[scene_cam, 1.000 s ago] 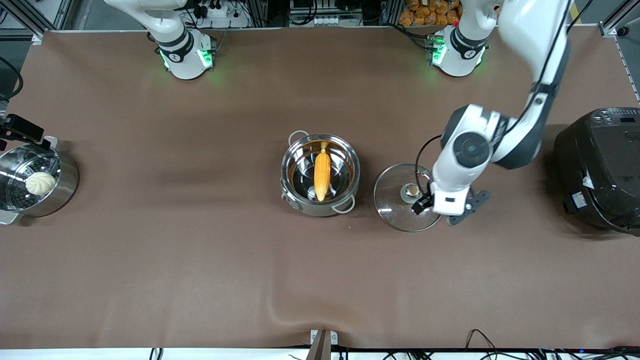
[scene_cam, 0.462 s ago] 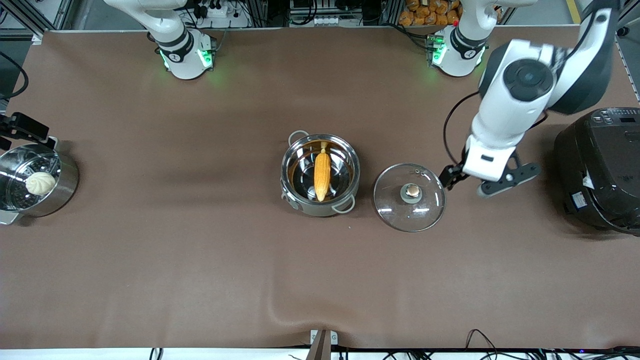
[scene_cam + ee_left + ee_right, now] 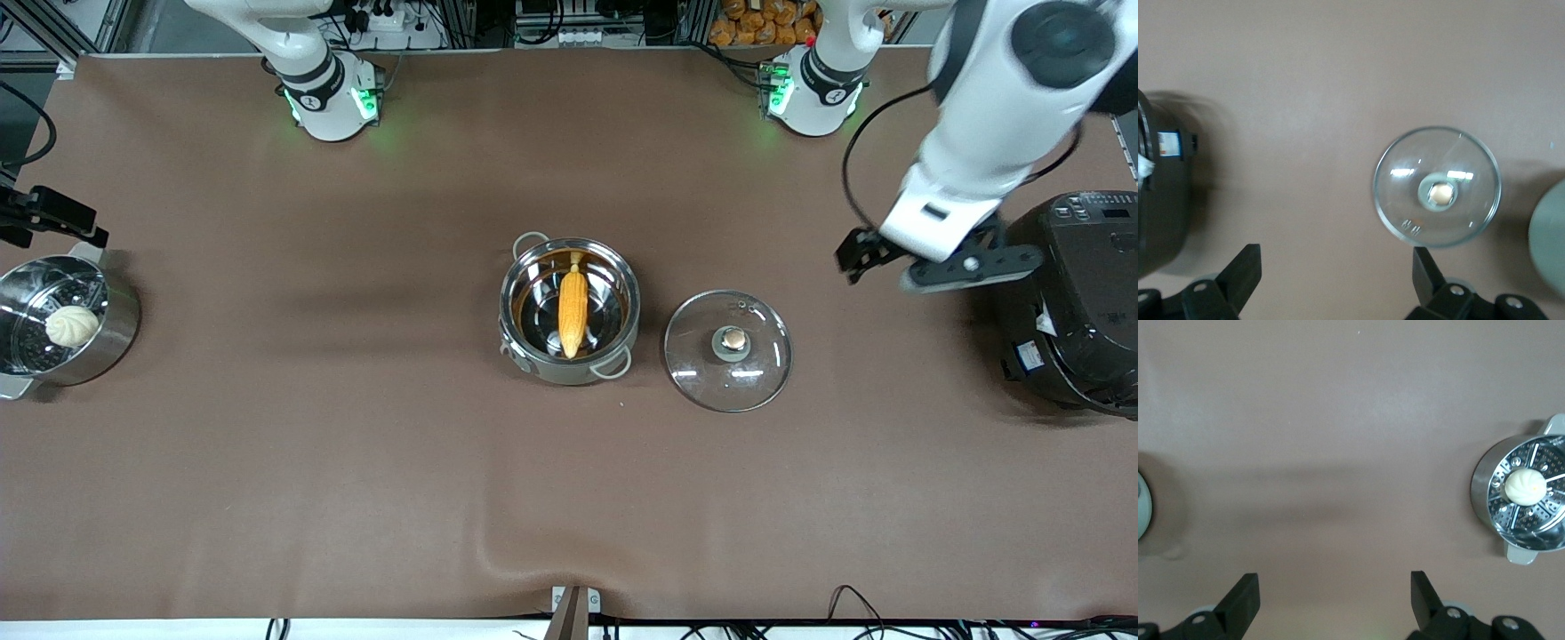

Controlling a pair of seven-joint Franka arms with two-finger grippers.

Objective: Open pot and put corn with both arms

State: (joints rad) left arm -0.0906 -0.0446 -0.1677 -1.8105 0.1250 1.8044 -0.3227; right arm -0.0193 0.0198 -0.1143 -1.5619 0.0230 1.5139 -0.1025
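Front view shows the corn [image 3: 573, 313] lying in the open pot [image 3: 570, 309], its glass lid [image 3: 729, 350] set on the table beside it, so the task looks finished. Left gripper [image 3: 861, 256] hangs wide and empty between lid and rice cooker [image 3: 1071, 298]; right gripper [image 3: 1331, 597] is wide too, near the steamer pot [image 3: 1523, 499]. Next is only parking. No readable writing.

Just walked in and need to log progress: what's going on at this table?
Nothing is being handled right now. The pot sits open mid-table with the corn lying inside it. Its glass lid lies flat on the table beside it, toward the left arm's end. The left gripper hangs open and empty in the air between the lid and the black rice cooker. The right gripper is open and empty too, up by the steamer pot.
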